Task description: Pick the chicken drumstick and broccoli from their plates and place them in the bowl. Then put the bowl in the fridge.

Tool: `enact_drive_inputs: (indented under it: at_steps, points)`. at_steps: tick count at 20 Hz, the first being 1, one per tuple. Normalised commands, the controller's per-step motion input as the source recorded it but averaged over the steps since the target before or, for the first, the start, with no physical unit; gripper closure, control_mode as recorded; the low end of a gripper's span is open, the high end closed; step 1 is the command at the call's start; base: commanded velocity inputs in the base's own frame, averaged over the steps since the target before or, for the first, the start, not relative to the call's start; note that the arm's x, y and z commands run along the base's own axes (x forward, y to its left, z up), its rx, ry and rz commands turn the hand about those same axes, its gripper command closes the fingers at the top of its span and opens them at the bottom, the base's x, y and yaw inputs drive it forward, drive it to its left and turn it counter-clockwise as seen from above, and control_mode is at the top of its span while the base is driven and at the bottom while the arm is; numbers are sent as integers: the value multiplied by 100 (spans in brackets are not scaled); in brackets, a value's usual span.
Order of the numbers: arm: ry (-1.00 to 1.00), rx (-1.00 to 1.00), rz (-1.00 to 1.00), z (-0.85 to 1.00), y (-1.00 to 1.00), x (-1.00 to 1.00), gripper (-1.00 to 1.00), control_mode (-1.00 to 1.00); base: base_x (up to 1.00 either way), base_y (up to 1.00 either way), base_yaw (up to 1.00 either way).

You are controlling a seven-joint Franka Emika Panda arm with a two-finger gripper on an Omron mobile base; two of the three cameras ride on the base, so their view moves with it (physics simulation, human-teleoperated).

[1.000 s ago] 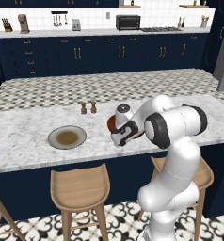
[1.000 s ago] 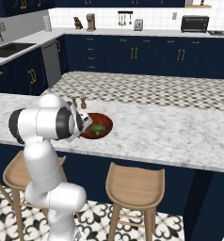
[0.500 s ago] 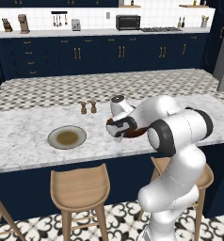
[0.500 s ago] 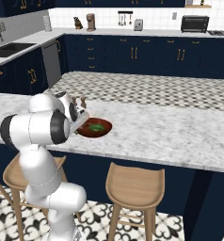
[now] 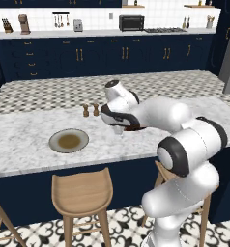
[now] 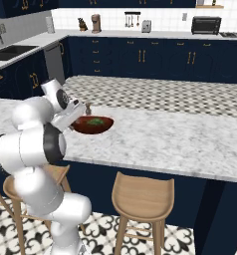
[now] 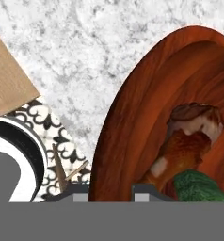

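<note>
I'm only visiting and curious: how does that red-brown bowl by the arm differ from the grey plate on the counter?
The bowl is glossy red-brown; the plate is grey with an olive-beige centre. The bowl is deep and the plate flat. The bowl holds a drumstick and broccoli, while the plate is bare. The gripper grips the bowl's rim; the plate lies untouched on the marble counter. Both are round.

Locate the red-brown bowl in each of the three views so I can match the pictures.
Left base view: the bowl is at centre, mostly hidden behind the arm, right of the shakers.
Right base view: left of centre, beside the wrist, broccoli inside.
Hand view: right half, rim between the gripper fingertips, chicken drumstick inside.
Shared landmark: the pair of shakers beside the bowl in both base views.
</note>
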Motion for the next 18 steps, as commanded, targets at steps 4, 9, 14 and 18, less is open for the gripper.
enact_drive_inputs:
  at_steps: [4,9,14,18]
  points:
    - [-47,2,0,62,0,-82,100,-100,0,0,0]
    - [-26,2,2,84,0,-88,100,-100,0,0,0]
    - [2,7,8,69,-2,-80,100,-100,0,0,0]
    - [2,6,12,36,-11,-88,100,-100,0,0,0]
